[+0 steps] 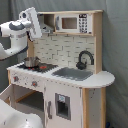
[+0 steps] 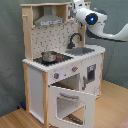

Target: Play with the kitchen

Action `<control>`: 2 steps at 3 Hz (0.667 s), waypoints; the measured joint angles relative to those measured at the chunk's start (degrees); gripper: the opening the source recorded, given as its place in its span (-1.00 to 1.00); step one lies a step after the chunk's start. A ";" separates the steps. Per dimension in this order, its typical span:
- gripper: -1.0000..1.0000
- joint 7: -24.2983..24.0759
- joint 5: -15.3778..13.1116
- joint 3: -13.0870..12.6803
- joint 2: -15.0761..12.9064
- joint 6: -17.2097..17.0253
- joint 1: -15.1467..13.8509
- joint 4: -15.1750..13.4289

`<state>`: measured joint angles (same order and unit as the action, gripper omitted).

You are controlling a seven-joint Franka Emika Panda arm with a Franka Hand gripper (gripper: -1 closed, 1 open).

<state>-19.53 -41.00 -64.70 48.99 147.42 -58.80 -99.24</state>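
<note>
Robot arm sat at upper left of the first exterior view, white, bent, its gripper raised near the top left corner of the kitchen. Could not tell whether the fingers were open or closed; nothing seen held. Kitchen filled centre and right of that frame. On its stovetop at left stood a small metal pot. Tiled backsplash behind. Right of the stovetop, grey sink with black faucet at its far right. Microwave on the upper shelf, centre right. Oven door hung open at lower left.

In the second exterior view the kitchen stood centre-left on a wood floor. Grey hood at upper left, pot on the stovetop below it, two knobs on the front panel. Faucet and sink to the right. Oven door open, tilted outward at lower centre. Arm came in from the right edge, gripper at top centre beside the kitchen's upper right corner, above the faucet.
</note>
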 joint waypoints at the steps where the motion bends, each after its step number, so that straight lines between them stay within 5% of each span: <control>1: 1.00 2.63 -0.05 -0.67 0.10 1.35 4.78 0.89; 2: 1.00 5.56 -0.16 -0.41 0.33 0.57 9.82 0.92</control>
<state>-13.97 -41.16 -65.11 49.32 147.99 -48.99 -98.33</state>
